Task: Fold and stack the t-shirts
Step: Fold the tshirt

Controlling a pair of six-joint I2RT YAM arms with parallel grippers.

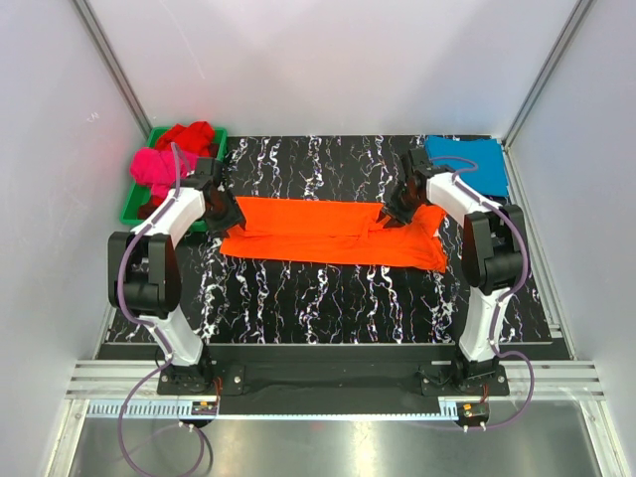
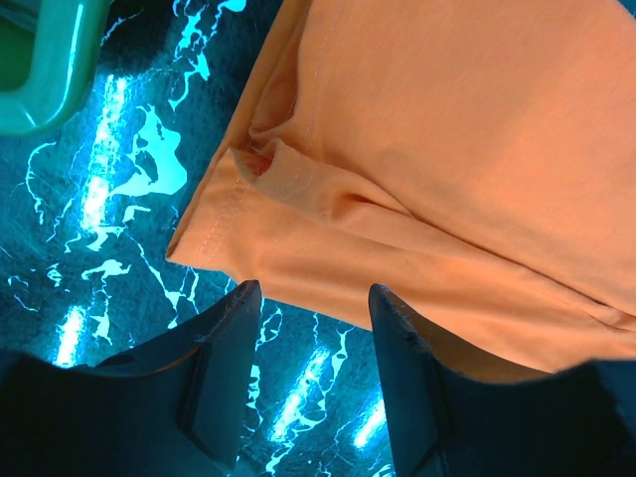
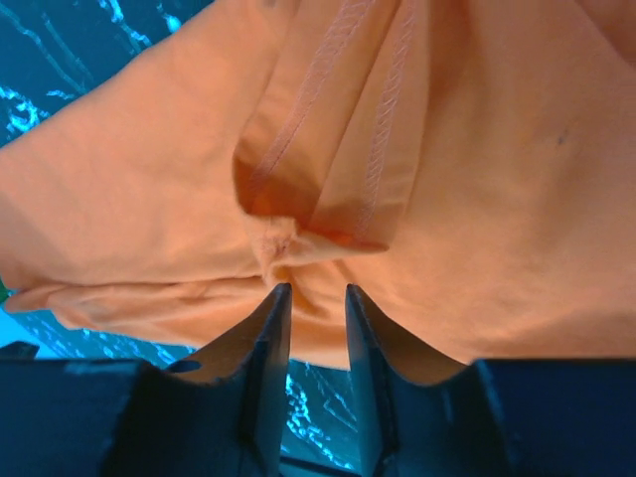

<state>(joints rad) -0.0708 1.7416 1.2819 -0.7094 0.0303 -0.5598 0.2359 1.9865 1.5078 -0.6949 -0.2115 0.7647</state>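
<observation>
The bright orange t-shirt (image 1: 328,231) lies as a long folded band across the middle of the black marbled mat. My left gripper (image 1: 227,214) hovers at its left end, open, its fingers straddling bare mat just short of the hemmed corner (image 2: 214,224) of the shirt (image 2: 447,149). My right gripper (image 1: 393,214) is over the right part of the shirt by a bunched sleeve hem (image 3: 338,149). Its jaws (image 3: 316,290) stand narrowly open, with cloth just past the tips and nothing pinched. A folded teal-blue t-shirt (image 1: 467,162) lies at the far right. Crumpled magenta-pink (image 1: 154,169) and red (image 1: 189,134) t-shirts sit in the tray.
A green plastic tray (image 1: 221,141) stands at the far left corner, close behind my left arm; its rim (image 2: 50,60) shows in the left wrist view. White walls enclose the mat on three sides. Bare mat (image 1: 328,298) lies between the orange shirt and the arm bases.
</observation>
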